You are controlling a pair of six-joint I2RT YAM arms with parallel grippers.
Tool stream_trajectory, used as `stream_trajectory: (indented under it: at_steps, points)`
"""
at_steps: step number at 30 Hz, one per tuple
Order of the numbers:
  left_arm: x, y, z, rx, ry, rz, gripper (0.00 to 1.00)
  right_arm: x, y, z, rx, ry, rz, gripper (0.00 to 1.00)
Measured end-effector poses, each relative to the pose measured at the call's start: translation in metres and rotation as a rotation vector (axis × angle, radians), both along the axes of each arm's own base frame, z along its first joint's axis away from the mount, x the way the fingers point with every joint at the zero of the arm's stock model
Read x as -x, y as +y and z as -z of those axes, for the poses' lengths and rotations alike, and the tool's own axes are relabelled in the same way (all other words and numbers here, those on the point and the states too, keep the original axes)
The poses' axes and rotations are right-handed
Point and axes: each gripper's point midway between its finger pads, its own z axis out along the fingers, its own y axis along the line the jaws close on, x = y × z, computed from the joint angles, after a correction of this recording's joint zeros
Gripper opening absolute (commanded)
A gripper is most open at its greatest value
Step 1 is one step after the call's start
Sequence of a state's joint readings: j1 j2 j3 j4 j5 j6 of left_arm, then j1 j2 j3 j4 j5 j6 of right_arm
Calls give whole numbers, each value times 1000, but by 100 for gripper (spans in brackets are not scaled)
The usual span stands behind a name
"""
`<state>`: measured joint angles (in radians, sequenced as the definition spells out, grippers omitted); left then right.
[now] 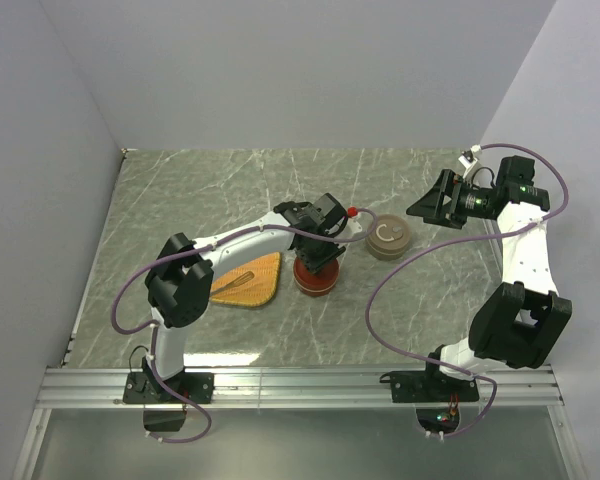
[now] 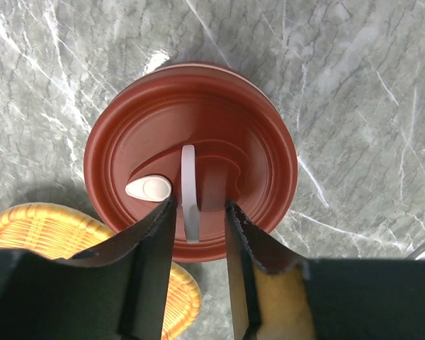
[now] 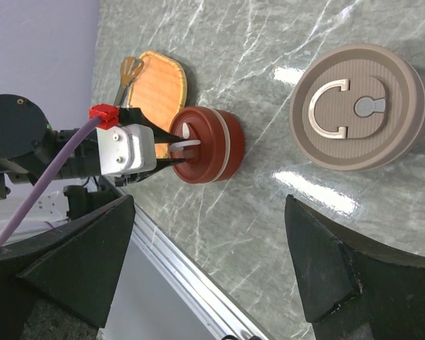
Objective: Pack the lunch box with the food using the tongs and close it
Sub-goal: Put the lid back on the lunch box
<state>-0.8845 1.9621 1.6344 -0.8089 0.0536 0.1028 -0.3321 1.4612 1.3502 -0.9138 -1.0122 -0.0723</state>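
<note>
The lunch box (image 1: 315,276) is a round red container with its red lid (image 2: 191,134) on, standing mid-table. My left gripper (image 2: 200,205) hangs straight over it, open a little. Its fingers straddle the lid's white handle (image 2: 188,191) with a gap showing on the right side. The tongs (image 1: 238,283) lie on the woven tray (image 1: 261,277) to the left of the box, and their end (image 3: 129,73) sticks out past the tray. No food shows in any view. My right gripper (image 1: 425,208) is raised at the back right, wide open and empty.
A tan round container (image 1: 388,238) with a closed lid and a metal loop handle (image 3: 331,106) stands just right of the red box. Walls close the table at the left, back and right. A metal rail (image 1: 300,385) runs along the near edge.
</note>
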Motion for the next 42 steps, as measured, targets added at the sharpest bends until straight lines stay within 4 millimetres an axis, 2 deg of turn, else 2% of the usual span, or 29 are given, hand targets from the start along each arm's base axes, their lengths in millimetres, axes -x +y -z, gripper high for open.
stream_trajectory:
  at_steps: [5, 8, 13, 16, 20, 25, 30, 35, 42]
  points:
    - [0, -1, -5, 6, -3, 8, 38, 0, 0, 0, -2, 0, -1, 93]
    - [0, -4, -16, 34, -13, 16, 37, 1, 0, 0, -3, 3, -1, 93]
    - [-3, -5, -54, 109, -71, 13, 34, 2, 1, -1, -3, 7, -3, 93]
    - [-12, -5, -78, 160, -117, -6, 22, 2, 1, -1, -4, 5, -3, 93]
    - [-34, 6, -92, 164, -175, -60, 16, 2, 1, -1, -4, 6, -4, 93]
    - [-40, 9, -80, 82, -226, -81, 16, 2, 1, -1, -3, 5, -4, 93]
    - [-27, -1, -50, -1, -209, -48, 17, 2, 1, -1, -2, 4, -5, 93]
    - [-15, 2, -22, -77, -165, -29, 17, 3, 1, -1, -2, 6, -7, 93]
    - [-9, 2, -16, -94, -148, -17, 17, 3, 1, 0, 0, 5, -9, 93]
